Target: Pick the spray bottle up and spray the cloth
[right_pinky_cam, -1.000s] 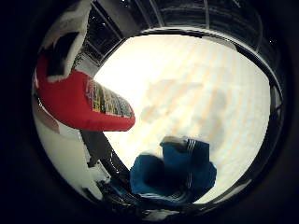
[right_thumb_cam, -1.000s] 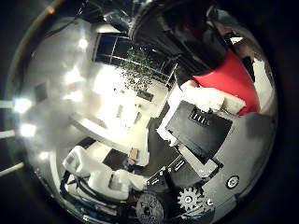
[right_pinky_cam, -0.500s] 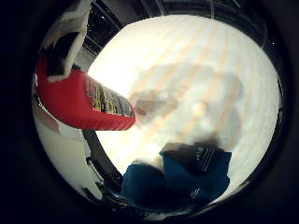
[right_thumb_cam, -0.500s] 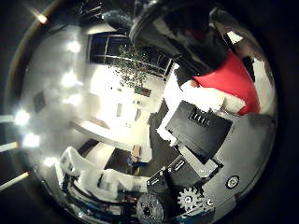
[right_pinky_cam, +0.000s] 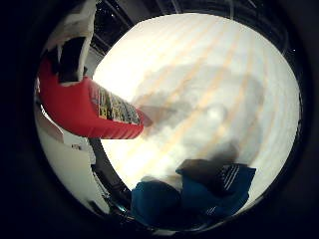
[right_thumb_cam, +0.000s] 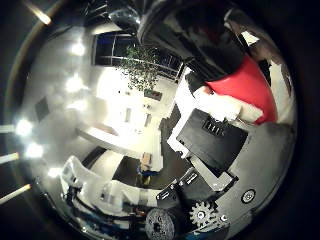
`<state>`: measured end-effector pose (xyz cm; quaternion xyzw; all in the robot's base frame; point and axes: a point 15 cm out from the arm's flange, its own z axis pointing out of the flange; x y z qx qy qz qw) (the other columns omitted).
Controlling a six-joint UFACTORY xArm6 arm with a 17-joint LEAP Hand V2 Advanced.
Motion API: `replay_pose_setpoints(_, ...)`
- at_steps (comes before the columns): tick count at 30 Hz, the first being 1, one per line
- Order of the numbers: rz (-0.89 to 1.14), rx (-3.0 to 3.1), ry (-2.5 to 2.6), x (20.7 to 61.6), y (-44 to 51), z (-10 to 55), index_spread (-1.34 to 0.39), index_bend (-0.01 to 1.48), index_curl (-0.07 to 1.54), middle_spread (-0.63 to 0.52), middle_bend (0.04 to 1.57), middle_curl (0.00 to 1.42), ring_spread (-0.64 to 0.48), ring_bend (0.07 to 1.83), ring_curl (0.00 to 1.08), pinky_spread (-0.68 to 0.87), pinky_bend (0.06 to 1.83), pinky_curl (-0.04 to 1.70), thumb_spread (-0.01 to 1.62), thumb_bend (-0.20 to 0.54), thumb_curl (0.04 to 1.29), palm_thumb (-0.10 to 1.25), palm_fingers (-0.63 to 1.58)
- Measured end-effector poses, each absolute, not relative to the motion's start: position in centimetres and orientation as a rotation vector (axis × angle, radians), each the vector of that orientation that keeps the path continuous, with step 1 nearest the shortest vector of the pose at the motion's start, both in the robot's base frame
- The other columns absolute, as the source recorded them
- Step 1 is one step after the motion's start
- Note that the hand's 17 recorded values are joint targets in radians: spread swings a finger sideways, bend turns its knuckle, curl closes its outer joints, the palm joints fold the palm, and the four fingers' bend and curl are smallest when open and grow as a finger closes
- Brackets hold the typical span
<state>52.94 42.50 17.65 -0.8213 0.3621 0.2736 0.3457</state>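
A red spray bottle (right_pinky_cam: 85,105) with a printed label lies close against the palm in the little finger side view. Its red body also shows in the thumb side view (right_thumb_cam: 250,85). My right hand (right_thumb_cam: 210,140) is shut on the bottle, with black and white finger parts (right_pinky_cam: 75,45) lying round it. A blue cloth (right_pinky_cam: 189,194) with pale stripes lies crumpled on the pale table (right_pinky_cam: 219,80), below the bottle and a little away from it. The bottle is held above the table.
The table top around the cloth is bare and carries soft shadows of the hand and bottle. The thumb side view looks out into a room with ceiling lights, a leafy plant (right_thumb_cam: 140,65) and pale furniture.
The whole picture has shifted, so the hand has moved over the table. The cloth now sits nearer the edge of the little finger side view. The bottle stays fixed in the hand.
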Motion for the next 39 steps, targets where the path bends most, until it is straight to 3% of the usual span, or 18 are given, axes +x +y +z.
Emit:
replay_pose_setpoints(2,0.717,-2.156,0.937,52.6,42.2,17.2,-0.34,0.39,0.78,-0.12,0.93,0.53,-0.15,1.27,0.48,-0.39,1.09,0.92,0.77,-0.032,0.75,0.79,0.69)
replay_pose_setpoints(4,0.717,-2.192,0.929,52.2,41.9,16.8,-0.4,0.44,0.74,-0.11,0.78,0.48,-0.15,1.1,0.43,-0.29,0.94,0.89,0.9,-0.036,0.67,0.75,0.31)
replay_pose_setpoints(5,0.721,-2.21,0.926,51.9,41.7,16.6,-0.42,0.45,0.71,-0.09,0.74,0.46,-0.13,1.05,0.4,-0.21,0.86,0.86,0.94,-0.037,0.63,0.73,0.25)
replay_pose_setpoints(8,0.716,-2.261,0.921,51.5,41.1,16.0,-0.44,0.37,0.61,-0.07,0.82,0.46,-0.04,0.79,0.31,0.09,0.63,0.76,0.99,-0.042,0.53,0.66,0.05)
replay_pose_setpoints(10,0.709,-2.28,0.922,51.5,40.8,15.8,-0.43,0.27,0.52,-0.06,0.88,0.46,0.05,0.63,0.25,0.26,0.49,0.64,1.0,-0.04,0.46,0.62,0.03)
replay_pose_setpoints(13,0.703,-2.285,0.922,51.5,40.8,16.0,-0.42,0.16,0.43,-0.05,0.9,0.45,0.12,0.47,0.2,0.36,0.4,0.54,0.99,-0.035,0.4,0.57,0.02)
replay_pose_setpoints(14,0.7,-2.284,0.923,51.6,40.7,16.2,-0.42,0.16,0.41,-0.05,0.9,0.44,0.13,0.45,0.2,0.37,0.39,0.52,0.99,-0.035,0.39,0.57,0.03)
replay_pose_setpoints(15,0.7,-2.284,0.924,51.6,40.7,16.2,-0.42,0.23,0.42,-0.01,0.42,0.31,0.14,0.52,0.22,0.39,0.47,0.52,0.98,-0.035,0.37,0.55,-0.08)
replay_pose_setpoints(18,0.692,-2.291,0.932,51.9,40.1,16.0,-0.41,0.18,0.39,0.03,0.27,0.27,0.16,0.45,0.21,0.39,0.43,0.47,0.98,-0.031,0.35,0.54,-0.01)
replay_pose_setpoints(23,0.694,-2.296,0.945,52.3,38.8,16.0,-0.4,0.17,0.34,0.05,0.19,0.28,0.17,0.38,0.21,0.39,0.41,0.41,0.97,-0.029,0.32,0.54,0.02)
replay_pose_setpoints(39,0.563,-2.296,0.973,55.5,31.2,22.1,-0.39,0.17,0.3,0.06,0.18,0.28,0.17,0.32,0.24,0.39,0.41,0.34,0.98,-0.028,0.31,0.53,0.01)
